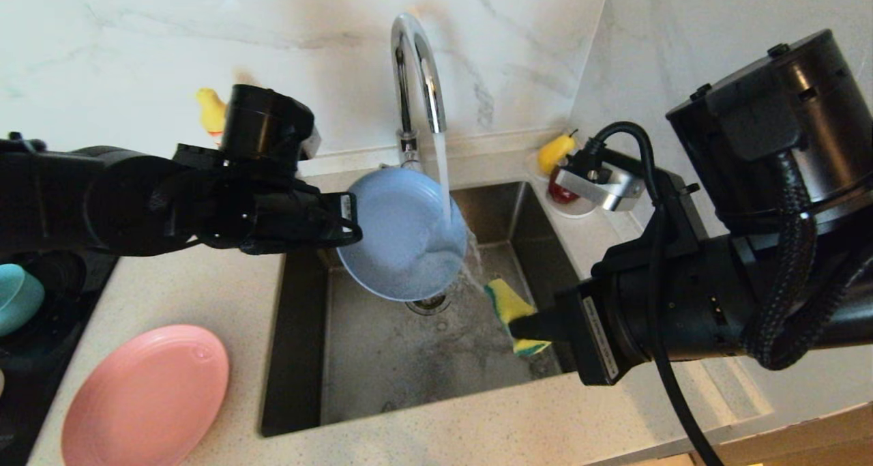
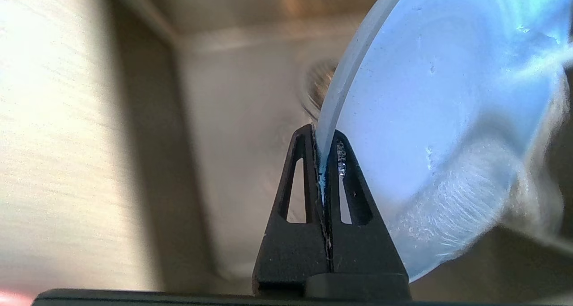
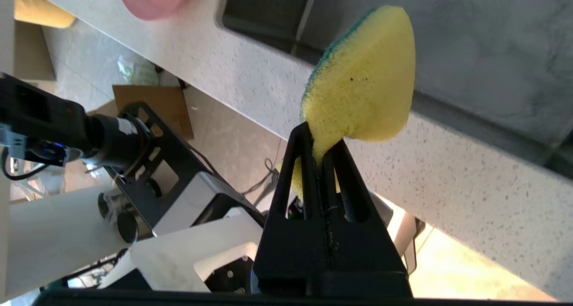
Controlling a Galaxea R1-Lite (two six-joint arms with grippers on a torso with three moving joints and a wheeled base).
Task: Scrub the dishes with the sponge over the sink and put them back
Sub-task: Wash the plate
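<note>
Left hand (image 1: 351, 222) grips grey-blue plate (image 1: 399, 237) under tap | right hand (image 1: 522, 326) pinches sponge (image 1: 513, 314) just beside plate's right edge

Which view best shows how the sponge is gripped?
The right wrist view: the right gripper pinches the sponge by its narrow end. The head view shows it small over the sink; the left wrist view misses it.

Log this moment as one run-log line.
left gripper: shut on rim of grey-blue plate, tilted under tap stream | right gripper: shut on yellow sponge, beside plate, apart | both over steel sink
</note>
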